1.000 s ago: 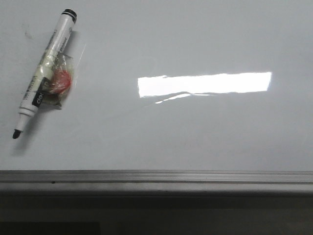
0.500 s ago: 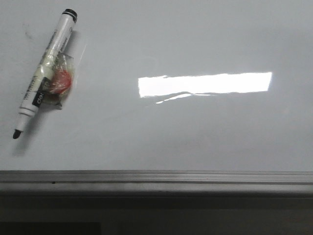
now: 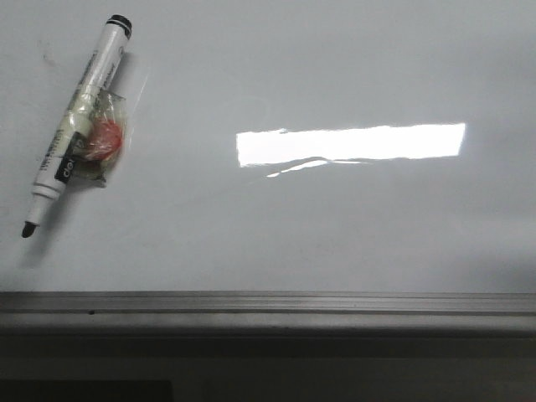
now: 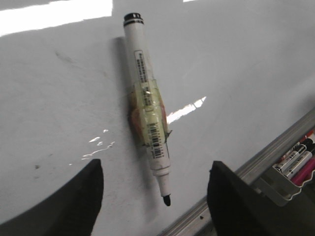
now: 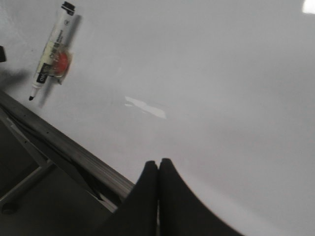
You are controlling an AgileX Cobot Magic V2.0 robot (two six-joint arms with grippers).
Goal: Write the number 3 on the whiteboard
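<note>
The whiteboard (image 3: 335, 234) fills the front view, with its grey metal frame (image 3: 268, 301) along the near edge. No drawn number 3 shows in any view. An uncapped black-tipped marker pen (image 3: 75, 126) lies flat at the board's far left, with a taped red-orange lump (image 3: 105, 138) on its barrel. In the left wrist view my left gripper (image 4: 156, 164) is open above the pen (image 4: 147, 113), with the jaws either side of its tip end and apart from it. My right gripper (image 5: 158, 162) is shut and empty over the board's near edge, far from the pen (image 5: 49, 51).
A bright rectangular light reflection (image 3: 350, 143) lies on the middle of the board. A clear holder with several spare markers (image 4: 295, 160) sits past the frame (image 4: 256, 169). A dark smudge (image 3: 48, 59) marks the board's far left.
</note>
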